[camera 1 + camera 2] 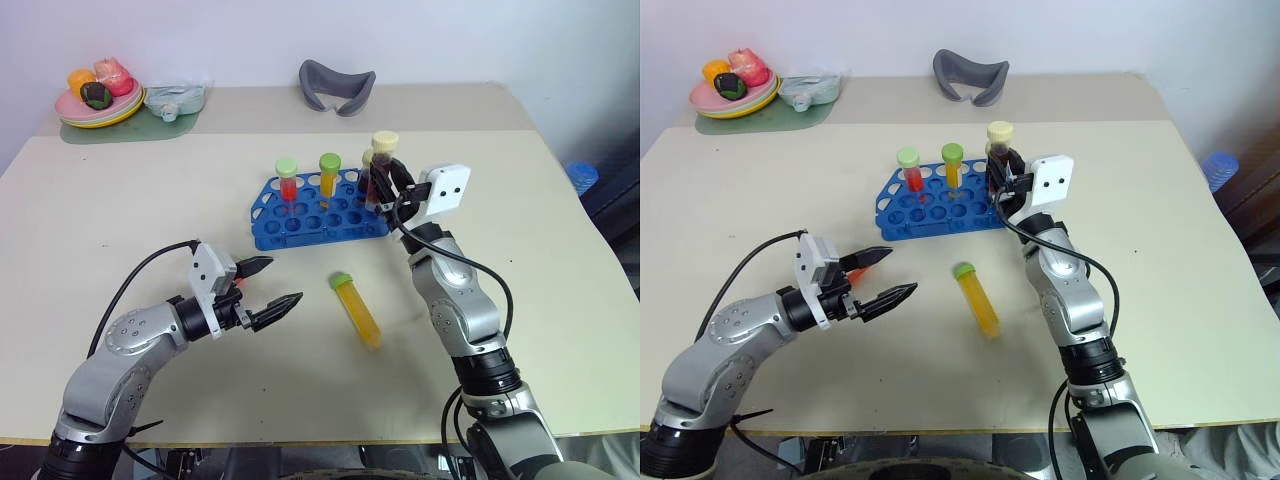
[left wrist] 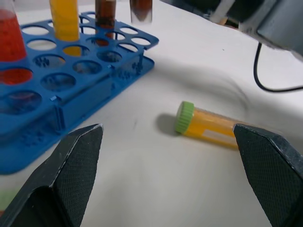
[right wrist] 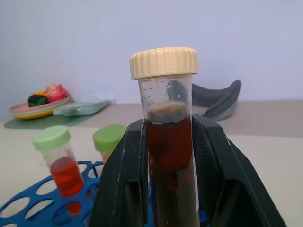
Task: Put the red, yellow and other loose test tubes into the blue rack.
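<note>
Beige and matte, the table (image 1: pixel 120 200) carries a perforated blue rack (image 1: pixel 300 225) at its middle. In front of the rack's left end, the left gripper (image 1: pixel 272 290) hovers with its ridged black fingers spread wide. Standing in the rack are a red tube (image 1: pixel 288 182) and an orange tube (image 1: pixel 328 176), both green-capped. Near the rack's front edge lies a yellow tube (image 1: pixel 357 309). At the rack's right end, the right gripper (image 1: pixel 385 185) is clamped on an upright, cream-capped brown tube (image 3: pixel 168 142).

Six test tubes: red (image 1: pixel 287 180) and yellow (image 1: pixel 328 176) in the one blue rack (image 1: pixel 300 222), two dark tubes (image 1: pixel 380 170), one red and one yellow tube (image 1: pixel 357 310) loose. Two claws, left (image 1: pixel 279 290) and right (image 1: pixel 388 188). Stacked plates (image 1: pixel 90 112).
</note>
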Tool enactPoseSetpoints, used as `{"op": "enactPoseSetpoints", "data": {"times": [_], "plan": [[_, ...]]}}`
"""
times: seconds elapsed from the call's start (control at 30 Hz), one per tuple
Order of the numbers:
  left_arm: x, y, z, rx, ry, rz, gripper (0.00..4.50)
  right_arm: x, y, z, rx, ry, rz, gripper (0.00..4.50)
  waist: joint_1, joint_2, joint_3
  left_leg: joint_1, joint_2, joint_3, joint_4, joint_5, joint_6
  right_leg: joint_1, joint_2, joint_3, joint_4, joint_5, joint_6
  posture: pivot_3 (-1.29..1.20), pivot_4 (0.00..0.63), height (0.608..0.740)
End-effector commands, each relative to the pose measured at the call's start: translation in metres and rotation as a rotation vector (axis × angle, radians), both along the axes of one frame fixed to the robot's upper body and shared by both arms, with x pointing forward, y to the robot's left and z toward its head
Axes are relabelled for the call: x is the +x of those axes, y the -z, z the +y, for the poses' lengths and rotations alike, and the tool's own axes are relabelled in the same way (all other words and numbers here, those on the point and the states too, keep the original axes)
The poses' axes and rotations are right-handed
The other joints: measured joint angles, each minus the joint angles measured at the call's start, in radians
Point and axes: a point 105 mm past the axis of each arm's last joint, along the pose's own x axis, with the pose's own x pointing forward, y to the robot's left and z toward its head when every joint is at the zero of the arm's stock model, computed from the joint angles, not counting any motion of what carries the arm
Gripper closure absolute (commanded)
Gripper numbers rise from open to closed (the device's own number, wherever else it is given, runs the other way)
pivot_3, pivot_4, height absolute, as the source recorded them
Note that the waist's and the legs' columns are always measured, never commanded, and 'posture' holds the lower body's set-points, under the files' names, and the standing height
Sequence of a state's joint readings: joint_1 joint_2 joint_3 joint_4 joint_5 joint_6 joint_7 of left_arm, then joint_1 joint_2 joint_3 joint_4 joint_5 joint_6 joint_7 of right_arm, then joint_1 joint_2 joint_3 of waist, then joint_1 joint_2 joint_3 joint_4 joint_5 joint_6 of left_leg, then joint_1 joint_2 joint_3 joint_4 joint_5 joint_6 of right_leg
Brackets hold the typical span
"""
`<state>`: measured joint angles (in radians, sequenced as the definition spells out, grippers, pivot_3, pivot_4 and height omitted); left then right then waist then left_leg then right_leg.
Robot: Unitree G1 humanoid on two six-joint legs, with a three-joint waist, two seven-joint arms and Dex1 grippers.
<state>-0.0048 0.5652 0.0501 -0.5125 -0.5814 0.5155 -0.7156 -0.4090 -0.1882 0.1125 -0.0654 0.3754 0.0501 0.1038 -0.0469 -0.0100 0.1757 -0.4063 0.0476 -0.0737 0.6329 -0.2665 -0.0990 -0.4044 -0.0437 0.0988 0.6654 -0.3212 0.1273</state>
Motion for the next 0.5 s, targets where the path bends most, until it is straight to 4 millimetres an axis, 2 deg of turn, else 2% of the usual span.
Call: {"op": "enactPoseSetpoints", "data": {"times": [0.03,0.5], "plan": [[-0.002,-0.012,-0.004,-0.019,0.016,-0.039,0.0,-0.002,-0.008,-0.002,0.018,0.004,-0.054,3.73,-0.001,0.0,0.0,0.0,0.0,0.0,0.0,0.0,0.0,0.0,0.0,0.0,0.0,0.0,0.0,0.0,0.15,0.74],[-0.001,-0.017,-0.003,-0.025,0.025,-0.048,0.0,0.006,0.013,-0.01,0.027,0.06,-0.028,3.73,-0.001,0.0,0.0,0.0,0.0,0.0,0.0,0.0,-0.001,0.0,0.0,0.0,0.001,0.0,0.0,0.0,0.15,0.74]]}}
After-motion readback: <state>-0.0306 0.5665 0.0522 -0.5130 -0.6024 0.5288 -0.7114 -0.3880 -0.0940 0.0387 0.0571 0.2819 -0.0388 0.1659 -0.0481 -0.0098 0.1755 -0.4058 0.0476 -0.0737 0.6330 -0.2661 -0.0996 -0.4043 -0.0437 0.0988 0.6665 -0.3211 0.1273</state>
